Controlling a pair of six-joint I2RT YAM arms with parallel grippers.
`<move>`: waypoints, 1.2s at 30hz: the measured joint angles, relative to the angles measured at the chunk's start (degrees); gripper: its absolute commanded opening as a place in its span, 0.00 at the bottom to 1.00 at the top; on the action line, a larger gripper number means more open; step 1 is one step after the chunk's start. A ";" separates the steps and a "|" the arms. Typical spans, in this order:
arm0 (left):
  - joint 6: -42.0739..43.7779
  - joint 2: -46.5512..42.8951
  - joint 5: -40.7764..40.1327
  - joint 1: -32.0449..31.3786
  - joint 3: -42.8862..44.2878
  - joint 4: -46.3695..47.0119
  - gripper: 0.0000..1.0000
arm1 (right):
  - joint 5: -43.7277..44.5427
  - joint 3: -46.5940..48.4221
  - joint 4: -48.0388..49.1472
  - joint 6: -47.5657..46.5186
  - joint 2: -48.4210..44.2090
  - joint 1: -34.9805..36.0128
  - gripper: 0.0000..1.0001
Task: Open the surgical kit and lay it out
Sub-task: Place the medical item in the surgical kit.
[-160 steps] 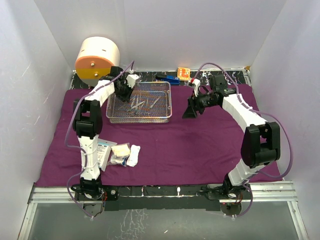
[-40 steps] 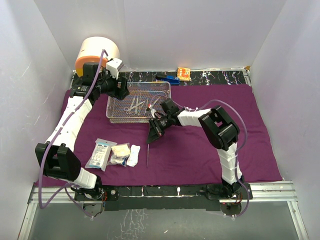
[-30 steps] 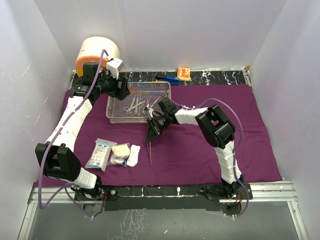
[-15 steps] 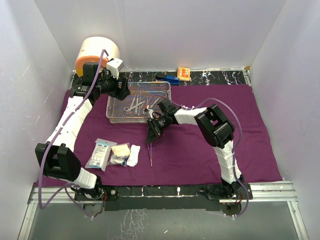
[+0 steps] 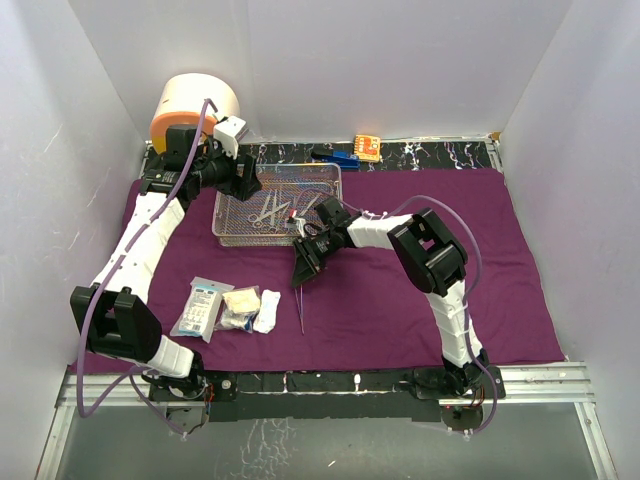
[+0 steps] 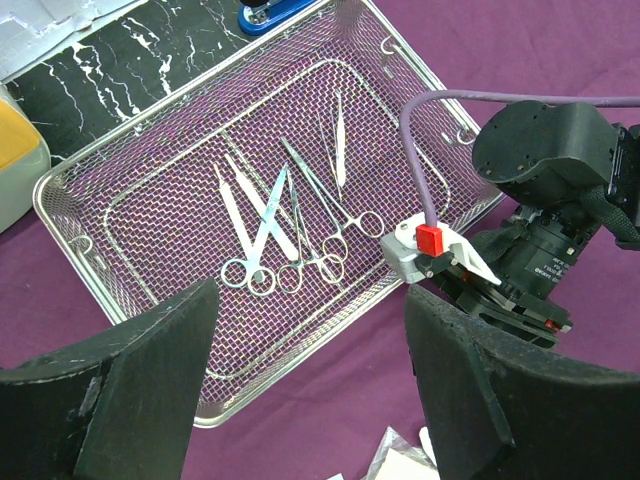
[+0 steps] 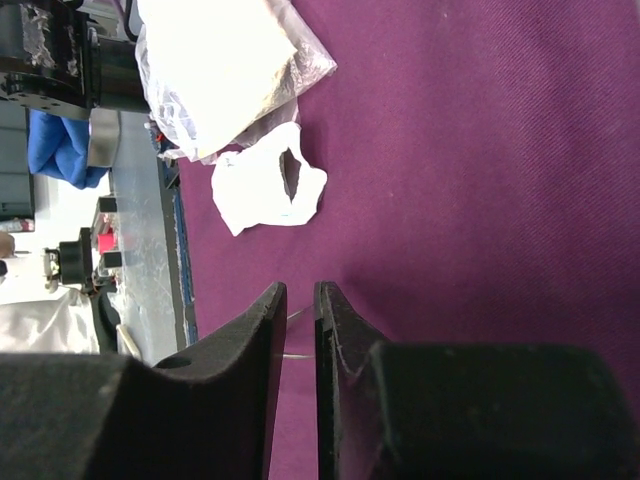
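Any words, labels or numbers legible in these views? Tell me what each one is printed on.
No text can be read in any view.
The blue-and-white packet on the purple cloth carries printing that is too small to read.
The lens ring of the right arm's camera has white lettering, too blurred to read.
The small orange item at the back has markings that are too small to read.

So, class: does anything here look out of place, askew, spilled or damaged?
Nothing is spilled or damaged. The one untidy spot: the forceps and scissors in the wire-mesh tray lie crossed over each other. A thin instrument lies apart on the purple cloth, beside the gauze.
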 measured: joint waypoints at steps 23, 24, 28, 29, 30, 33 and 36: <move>0.00 0.00 0.57 0.00 0.00 -0.04 0.75 | 4.35 0.72 -3.54 -6.64 -0.02 0.04 0.22; 0.00 0.00 0.59 0.00 -0.02 -0.04 0.75 | 4.42 0.74 -3.67 -6.71 -0.02 0.02 0.23; 0.00 0.00 0.63 0.00 -0.02 -0.15 0.75 | 4.74 1.25 -4.59 -6.82 -0.04 -0.04 0.25; 0.02 0.00 0.63 0.00 -0.02 -0.22 0.75 | 4.90 1.40 -4.98 -6.91 -0.07 -0.07 0.25; 0.02 0.00 0.68 0.00 0.00 -0.22 0.75 | 5.05 1.46 -5.16 -7.04 -0.13 -0.07 0.26; 0.00 0.00 0.92 0.00 -0.02 -0.22 0.75 | 5.53 1.49 -5.42 -7.45 -0.42 -0.11 0.27; 0.02 0.00 1.20 0.00 -0.02 -0.22 0.76 | 5.81 1.81 -5.64 -7.87 -0.46 -0.17 0.27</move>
